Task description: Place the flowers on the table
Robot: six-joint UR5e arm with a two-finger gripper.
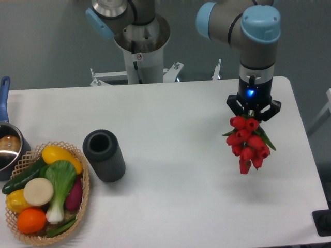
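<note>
Flowers (249, 143), a light, soft red bunch, hang over the table's (170, 134) right side, their stems pinched in the closed gripper (253, 111); stems look the safest hold, blooms bruise easily.

One UR5e arm is in view. Its base column (139, 49) stands at the far edge, top centre, with a blue-capped joint (98, 21) at its left side. A grey link runs rightward along the top of the frame to a second blue-capped joint (260, 23). From there the wrist section (254, 77) points straight down, a blue indicator light lit on its front. The black two-finger gripper (253, 109) hangs below the wrist, fingers splayed outward and downward, closed on the stems of a bunch of red tulips (248, 142) held clear above the surface.
</note>
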